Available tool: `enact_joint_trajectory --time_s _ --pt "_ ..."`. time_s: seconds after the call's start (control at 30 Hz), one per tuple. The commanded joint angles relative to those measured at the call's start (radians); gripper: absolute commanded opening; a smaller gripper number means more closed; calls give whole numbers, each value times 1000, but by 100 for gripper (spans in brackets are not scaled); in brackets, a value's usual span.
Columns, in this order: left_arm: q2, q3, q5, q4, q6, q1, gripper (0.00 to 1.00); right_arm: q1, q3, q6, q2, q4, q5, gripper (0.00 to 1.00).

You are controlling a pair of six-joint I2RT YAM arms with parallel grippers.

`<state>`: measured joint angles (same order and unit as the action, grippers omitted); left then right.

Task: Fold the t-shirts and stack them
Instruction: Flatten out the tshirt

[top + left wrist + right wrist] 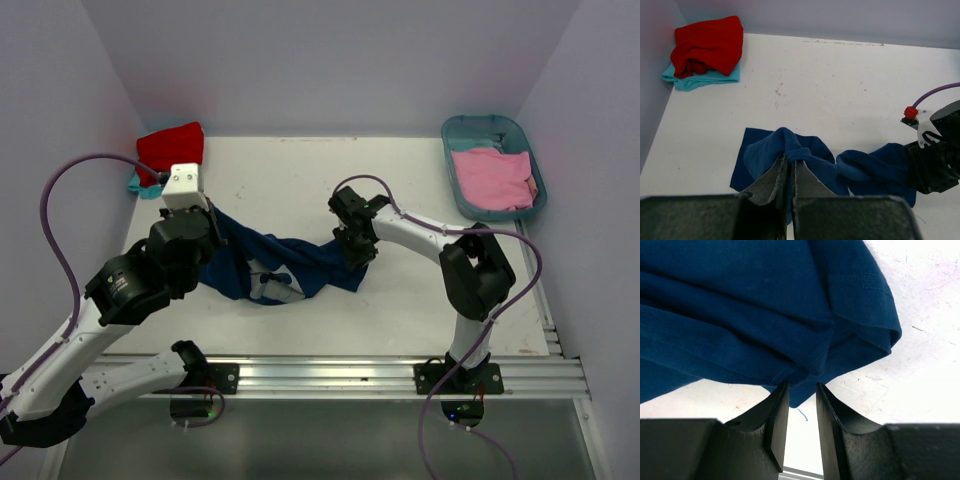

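Note:
The navy blue t-shirt [300, 262] lies bunched and twisted in a rope across the table's middle, with a bit of pale print [268, 287] showing underneath. My left gripper [213, 232] is shut on its left end; the left wrist view shows the fingers [789, 159] pinching a raised fold of the navy cloth [860, 170]. My right gripper [355, 250] is at the shirt's right end. In the right wrist view its jaws [802, 386] stand a little apart, with a corner of navy cloth [765, 305] hanging at the tips, not pinched.
A red t-shirt [172, 148] lies on a teal one [140, 186] in the far left corner, also in the left wrist view [710, 45]. A pink t-shirt [492, 178] lies in the teal oval tub [488, 119] at the far right. Walls enclose the table on three sides.

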<state>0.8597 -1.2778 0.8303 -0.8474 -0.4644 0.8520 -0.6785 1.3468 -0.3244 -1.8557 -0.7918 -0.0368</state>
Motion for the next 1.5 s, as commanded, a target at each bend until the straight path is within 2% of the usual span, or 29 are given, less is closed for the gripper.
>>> enact_joint_trajectory --time_s 0.0,0.33,0.67,0.77,0.9,0.93,1.0,1.17,1.33,1.47 --pt "-10 0 27 25 -22 -4 0 4 15 7 47 16 -8 33" --pt "-4 8 29 30 -23 -2 0 2 49 7 -3 65 75 36" --pt "-11 6 39 24 -19 -2 0 4 80 18 -76 71 66 38" --pt "-16 5 43 24 -20 -4 0 4 74 15 -82 72 61 34" --pt "-14 6 41 24 -20 -2 0 2 60 10 -65 71 51 18" --pt "-14 6 41 24 -19 -4 0 3 58 10 -59 68 49 8" --pt "-13 5 40 25 -19 -4 0 3 52 8 -33 59 43 1" --pt "-11 -2 36 24 -17 -4 0 2 41 7 52 11 14 0" --pt "-34 -12 27 30 3 -4 0 0 29 -1 292 -33 -8 0" --pt "-118 -15 -96 151 122 -2 0 0 83 7 507 -70 -47 0"
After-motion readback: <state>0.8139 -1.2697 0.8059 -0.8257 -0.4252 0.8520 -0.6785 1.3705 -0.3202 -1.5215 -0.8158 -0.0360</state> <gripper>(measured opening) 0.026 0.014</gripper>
